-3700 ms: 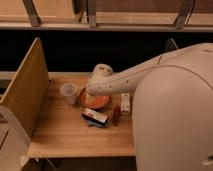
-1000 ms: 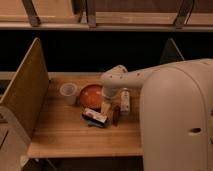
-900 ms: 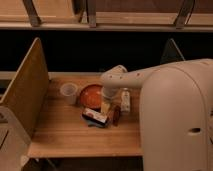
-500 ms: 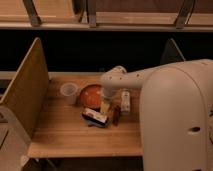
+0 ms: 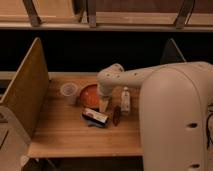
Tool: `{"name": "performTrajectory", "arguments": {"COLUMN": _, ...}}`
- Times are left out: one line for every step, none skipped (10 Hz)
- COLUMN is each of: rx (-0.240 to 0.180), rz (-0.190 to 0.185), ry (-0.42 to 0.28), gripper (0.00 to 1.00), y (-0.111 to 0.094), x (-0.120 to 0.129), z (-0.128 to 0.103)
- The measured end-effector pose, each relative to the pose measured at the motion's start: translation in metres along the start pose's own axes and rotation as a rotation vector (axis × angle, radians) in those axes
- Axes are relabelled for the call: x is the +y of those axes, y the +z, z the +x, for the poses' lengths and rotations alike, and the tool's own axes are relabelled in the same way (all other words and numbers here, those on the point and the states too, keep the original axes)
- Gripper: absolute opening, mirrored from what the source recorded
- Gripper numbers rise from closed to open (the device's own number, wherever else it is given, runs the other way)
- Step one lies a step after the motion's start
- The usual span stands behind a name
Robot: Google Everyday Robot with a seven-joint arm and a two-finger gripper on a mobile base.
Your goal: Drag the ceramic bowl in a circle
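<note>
The ceramic bowl (image 5: 89, 95) is a round, shallow, orange-red dish on the wooden table (image 5: 60, 130), right of a small translucent cup (image 5: 68, 93). My white arm reaches in from the right and bends down over the bowl's right side. The gripper (image 5: 104, 104) hangs at the bowl's right rim, partly hiding it. I cannot tell whether it touches the rim.
A flat rectangular packet (image 5: 95, 117) lies just in front of the bowl. A dark slim object (image 5: 116, 115) and a small white bottle (image 5: 125, 100) stand to the right of the gripper. A tall wooden panel (image 5: 25, 92) walls the table's left side.
Since 3.7 s ago the arm's elbow has swung right and the bowl has not visibly moved; over the last second the arm has moved slightly left.
</note>
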Motion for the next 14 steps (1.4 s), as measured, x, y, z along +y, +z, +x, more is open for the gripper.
{"name": "performTrajectory", "arguments": {"rx": -0.011, "rz": -0.03, "ry": -0.022, "gripper": 0.8, "y": 0.006, "x": 0.003, "z": 0.003}}
{"name": "performTrajectory", "arguments": {"rx": -0.018, "rz": -0.068, "ry": -0.035, "gripper": 0.8, "y": 0.015, "x": 0.007, "z": 0.009}}
{"name": "performTrajectory", "arguments": {"rx": -0.023, "rz": -0.105, "ry": -0.039, "gripper": 0.8, "y": 0.024, "x": 0.007, "z": 0.017}}
{"name": "performTrajectory", "arguments": {"rx": -0.023, "rz": -0.132, "ry": -0.042, "gripper": 0.8, "y": 0.031, "x": 0.006, "z": 0.025}}
{"name": "performTrajectory", "arguments": {"rx": -0.022, "rz": -0.146, "ry": -0.045, "gripper": 0.8, "y": 0.034, "x": 0.002, "z": 0.029}}
{"name": "performTrajectory", "arguments": {"rx": -0.019, "rz": -0.163, "ry": -0.053, "gripper": 0.8, "y": 0.038, "x": -0.005, "z": 0.034}}
{"name": "performTrajectory", "arguments": {"rx": -0.017, "rz": -0.173, "ry": -0.059, "gripper": 0.8, "y": 0.04, "x": -0.009, "z": 0.036}}
{"name": "performTrajectory", "arguments": {"rx": -0.018, "rz": -0.178, "ry": -0.061, "gripper": 0.8, "y": 0.041, "x": -0.015, "z": 0.038}}
{"name": "performTrajectory", "arguments": {"rx": -0.023, "rz": -0.185, "ry": -0.059, "gripper": 0.8, "y": 0.044, "x": -0.018, "z": 0.039}}
{"name": "performTrajectory", "arguments": {"rx": -0.034, "rz": -0.194, "ry": -0.053, "gripper": 0.8, "y": 0.05, "x": -0.019, "z": 0.039}}
{"name": "performTrajectory", "arguments": {"rx": -0.039, "rz": -0.2, "ry": -0.049, "gripper": 0.79, "y": 0.055, "x": -0.018, "z": 0.038}}
{"name": "performTrajectory", "arguments": {"rx": -0.046, "rz": -0.202, "ry": -0.045, "gripper": 0.74, "y": 0.06, "x": -0.018, "z": 0.038}}
{"name": "performTrajectory", "arguments": {"rx": -0.054, "rz": -0.198, "ry": -0.044, "gripper": 0.62, "y": 0.063, "x": -0.019, "z": 0.036}}
{"name": "performTrajectory", "arguments": {"rx": -0.059, "rz": -0.195, "ry": -0.044, "gripper": 0.53, "y": 0.065, "x": -0.02, "z": 0.034}}
